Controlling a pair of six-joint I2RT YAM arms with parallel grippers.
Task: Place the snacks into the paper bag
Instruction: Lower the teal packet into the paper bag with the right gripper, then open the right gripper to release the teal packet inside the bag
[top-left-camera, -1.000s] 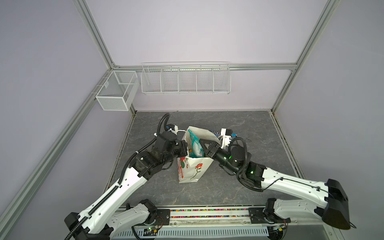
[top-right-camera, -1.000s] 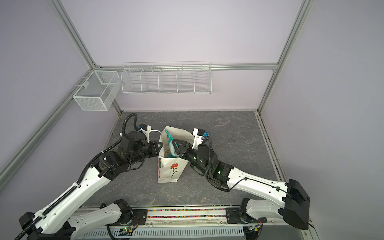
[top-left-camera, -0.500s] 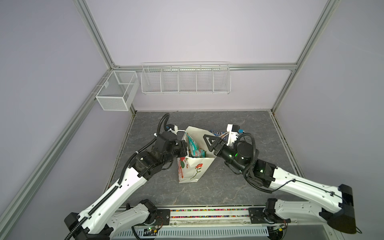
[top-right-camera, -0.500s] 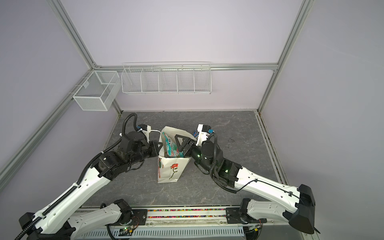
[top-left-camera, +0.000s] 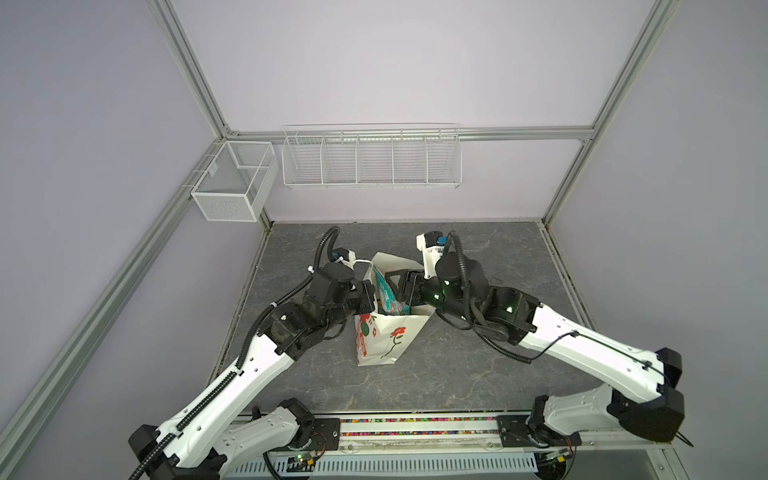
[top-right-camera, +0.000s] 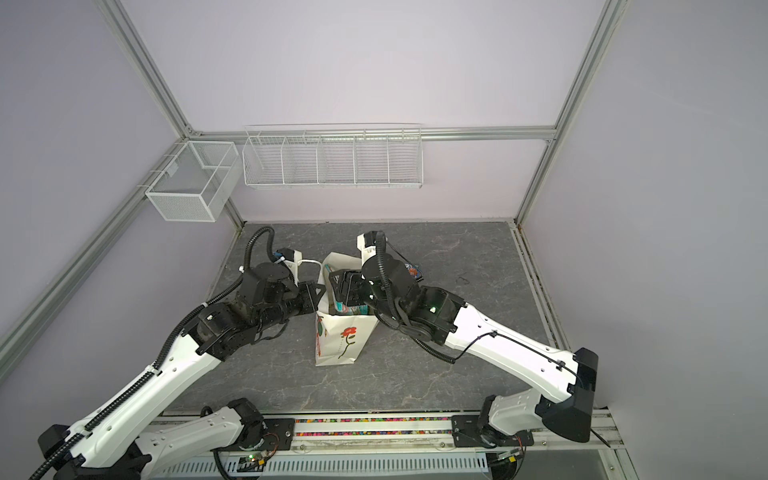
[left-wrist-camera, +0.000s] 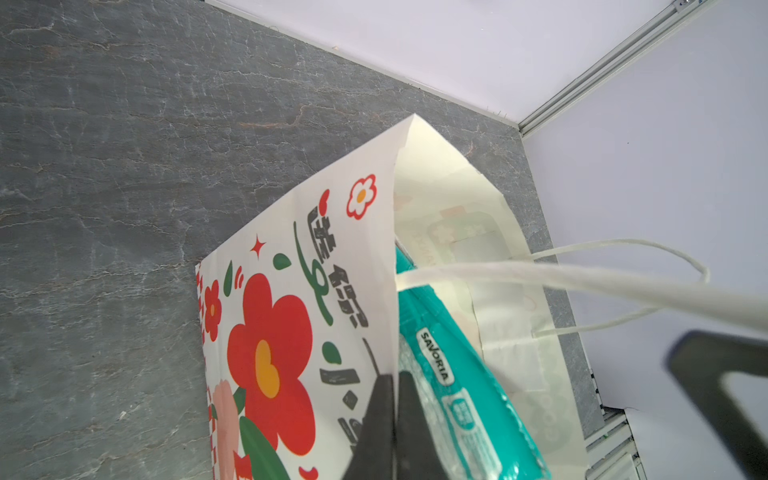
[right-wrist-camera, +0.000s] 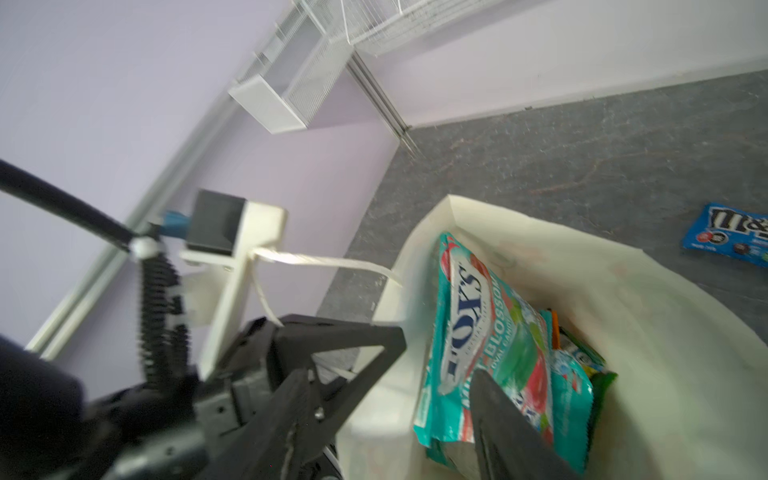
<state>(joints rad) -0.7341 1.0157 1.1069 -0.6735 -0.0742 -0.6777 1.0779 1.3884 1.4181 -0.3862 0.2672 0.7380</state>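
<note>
Paper bag (top-left-camera: 386, 340), white with a red flower on a green stem and black lettering, stands upright near the middle of the table (top-left-camera: 478, 374), its mouth open. Inside, a teal FOX'S packet (right-wrist-camera: 478, 332) with red and green print stands on edge against the wall that the left gripper (left-wrist-camera: 392, 386) holds. Behind it, packed close, are a second teal packet (right-wrist-camera: 569, 395), a thin orange edge (right-wrist-camera: 555, 328) and a green packet (right-wrist-camera: 600, 380). A blue M&M's pack (right-wrist-camera: 731, 237) lies flat on the table outside the bag, to the bag's back right, just behind the right arm. The left gripper is clamped on the bag's rim, one finger on the printed outside and one inside, close to a white cord handle (left-wrist-camera: 540, 282). The right gripper (top-left-camera: 399, 286) hangs over the bag's mouth with its jaws apart, one finger in front of the FOX'S packet. Two white wire baskets (top-left-camera: 372, 158) hang on the walls above the table's back edge.
</note>
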